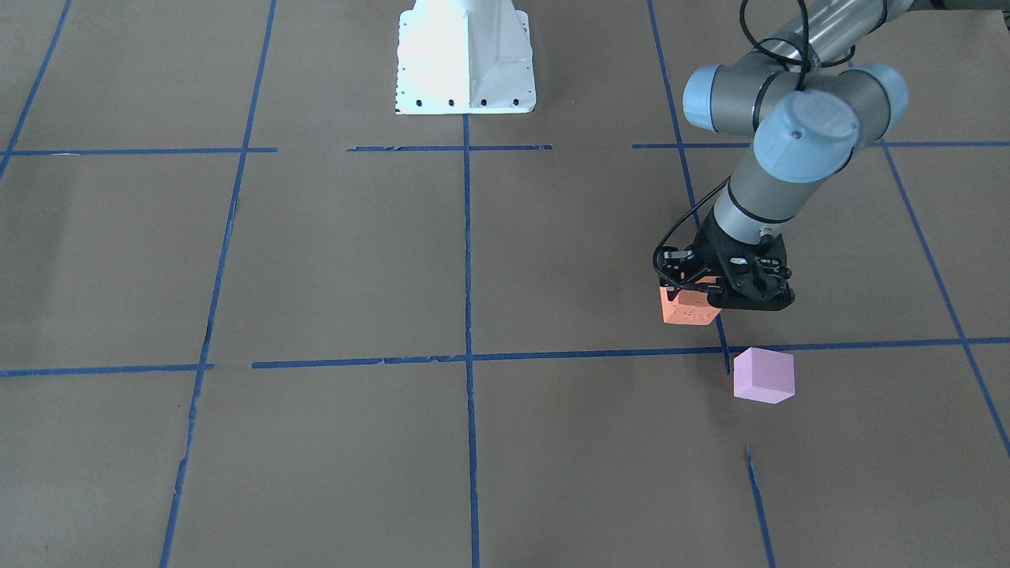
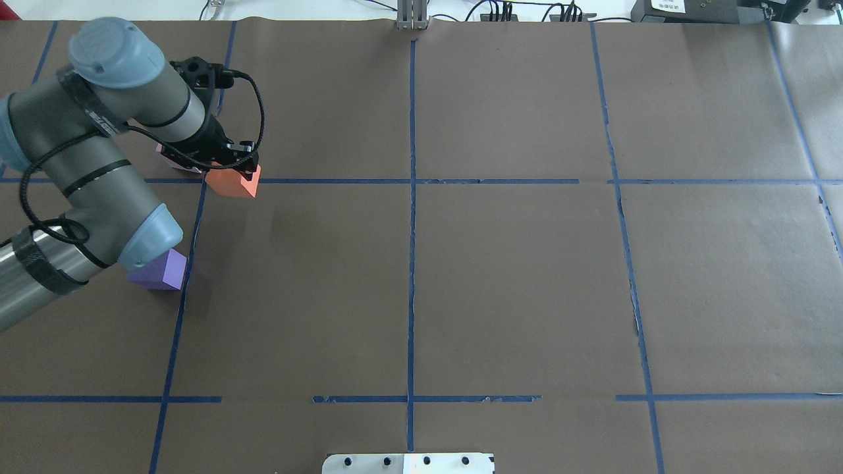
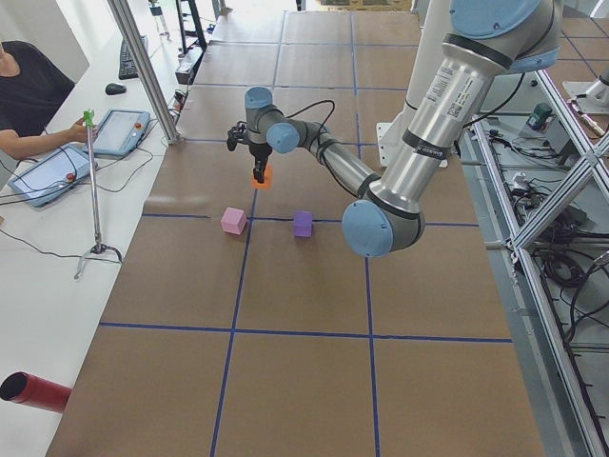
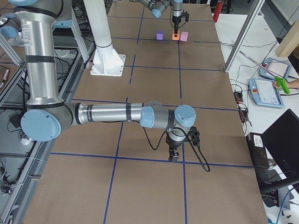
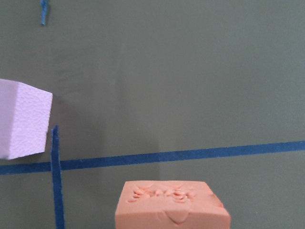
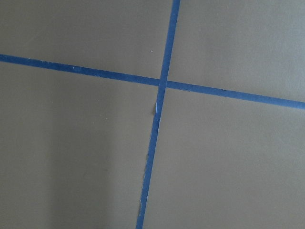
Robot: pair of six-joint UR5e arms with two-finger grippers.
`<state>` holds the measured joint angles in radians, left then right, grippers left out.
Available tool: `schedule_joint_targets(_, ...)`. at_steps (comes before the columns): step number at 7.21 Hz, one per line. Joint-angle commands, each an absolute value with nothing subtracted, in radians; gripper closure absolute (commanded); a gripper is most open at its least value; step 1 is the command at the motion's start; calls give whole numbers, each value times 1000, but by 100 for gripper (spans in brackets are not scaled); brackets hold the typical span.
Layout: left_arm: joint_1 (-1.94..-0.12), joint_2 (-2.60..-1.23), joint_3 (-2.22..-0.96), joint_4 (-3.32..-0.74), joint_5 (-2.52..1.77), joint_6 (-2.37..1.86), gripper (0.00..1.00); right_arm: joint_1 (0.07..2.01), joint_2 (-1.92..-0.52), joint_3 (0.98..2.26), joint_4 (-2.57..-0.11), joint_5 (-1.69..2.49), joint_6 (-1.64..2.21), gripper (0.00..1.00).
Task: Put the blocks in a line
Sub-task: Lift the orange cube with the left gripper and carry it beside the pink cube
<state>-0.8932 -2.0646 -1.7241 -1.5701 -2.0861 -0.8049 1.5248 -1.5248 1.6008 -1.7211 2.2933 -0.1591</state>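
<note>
My left gripper [image 1: 701,297] is shut on the orange block [image 1: 690,309], whose dented face shows in the left wrist view [image 5: 171,205]. The block hangs well above the paper. The pale pink block [image 1: 763,376] sits on the table just beyond it, apart from it, and is partly hidden by the arm in the overhead view [image 2: 172,162]. The violet-blue block [image 2: 161,271] sits nearer the robot, half under the left arm's elbow. My right gripper [image 4: 174,156] hangs low over the table far off; I cannot tell if it is open or shut.
Brown paper with a grid of blue tape lines [image 2: 412,181] covers the table. The robot's white base [image 1: 465,59] stands at the near middle. An operator with tablets [image 3: 43,171] sits beyond the far edge.
</note>
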Motion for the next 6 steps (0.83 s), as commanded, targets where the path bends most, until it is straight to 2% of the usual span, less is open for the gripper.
schedule_joint_targets(1,-995,-2054,-1856,-1358,-2089,-654,88,1525,-1525,1600,-1721,2293,-160,0)
schedule_joint_targets(4,-1074,-1906,-1841,-1370,-2172,-462,88,1525,-1525,1600,-1721,2293,-160,0)
schedule_joint_targets(6,-1062,-1904,-1752,-1455,-2209,-526,88,1525,-1525,1600,-1721,2293,-158,0)
